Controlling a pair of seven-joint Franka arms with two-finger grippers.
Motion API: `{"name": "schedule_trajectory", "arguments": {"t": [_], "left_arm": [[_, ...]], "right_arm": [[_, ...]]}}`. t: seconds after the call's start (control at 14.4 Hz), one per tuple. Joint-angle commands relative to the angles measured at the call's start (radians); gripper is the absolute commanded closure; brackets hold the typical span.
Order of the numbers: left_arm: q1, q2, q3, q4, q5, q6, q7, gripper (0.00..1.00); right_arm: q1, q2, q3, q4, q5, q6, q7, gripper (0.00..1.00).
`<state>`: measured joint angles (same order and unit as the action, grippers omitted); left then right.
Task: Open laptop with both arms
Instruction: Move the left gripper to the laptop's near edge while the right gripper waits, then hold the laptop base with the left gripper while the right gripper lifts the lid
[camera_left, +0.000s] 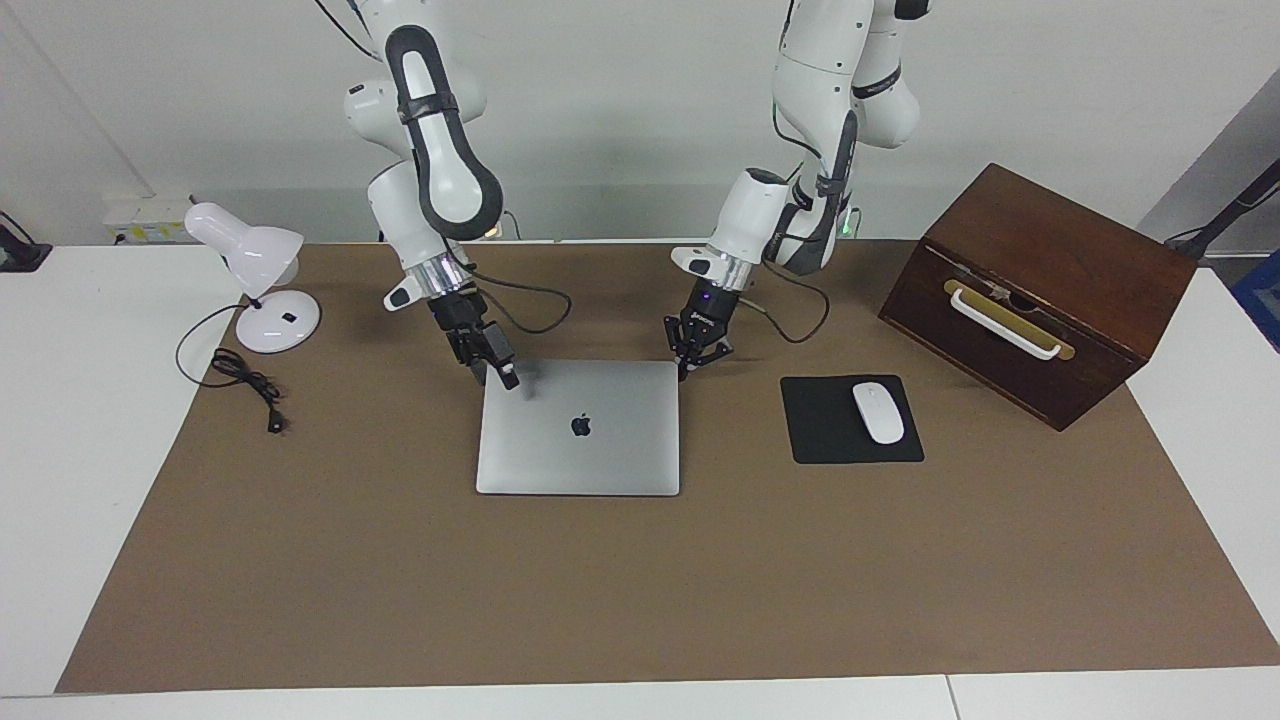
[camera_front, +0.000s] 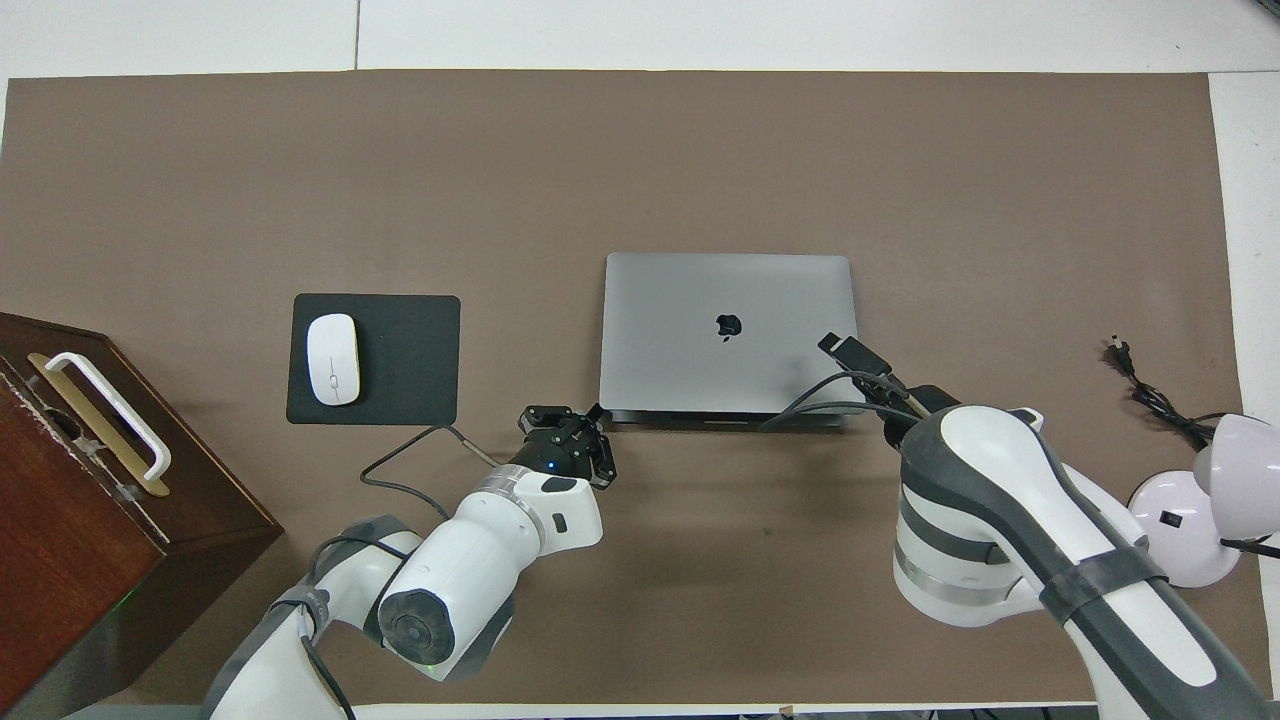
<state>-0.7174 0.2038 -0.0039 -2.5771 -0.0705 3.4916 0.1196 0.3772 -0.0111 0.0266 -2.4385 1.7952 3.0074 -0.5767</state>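
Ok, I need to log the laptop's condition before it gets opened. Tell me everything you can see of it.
The laptop is thin, silver-grey and metal-looking, with a dark apple logo mid-lid. It lies flat and closed on the brown table mat, beside the black mouse pad. The right gripper is at its lid corner nearest the robots, hovering above it. The shut left gripper is at the other near corner; contact is unclear.
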Motion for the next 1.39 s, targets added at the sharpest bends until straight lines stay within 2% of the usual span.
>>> {"name": "schedule_trajectory", "arguments": {"t": [0.0,0.97,1.32], "left_arm": [[-0.04,0.046,0.015,0.041,-0.035,0.014,-0.002,1.0],[-0.054,0.066,0.016,0.06,-0.046,0.014,0.002,1.0],[-0.054,0.068,0.016,0.06,-0.046,0.014,0.002,1.0]], "right_arm": [[0.014,0.014,0.007,0.042,0.049,-0.024,-0.012,0.0],[0.017,0.065,0.013,0.113,0.072,-0.028,-0.006,0.0],[0.017,0.094,0.022,0.18,0.079,-0.025,-0.002,0.0]]}}
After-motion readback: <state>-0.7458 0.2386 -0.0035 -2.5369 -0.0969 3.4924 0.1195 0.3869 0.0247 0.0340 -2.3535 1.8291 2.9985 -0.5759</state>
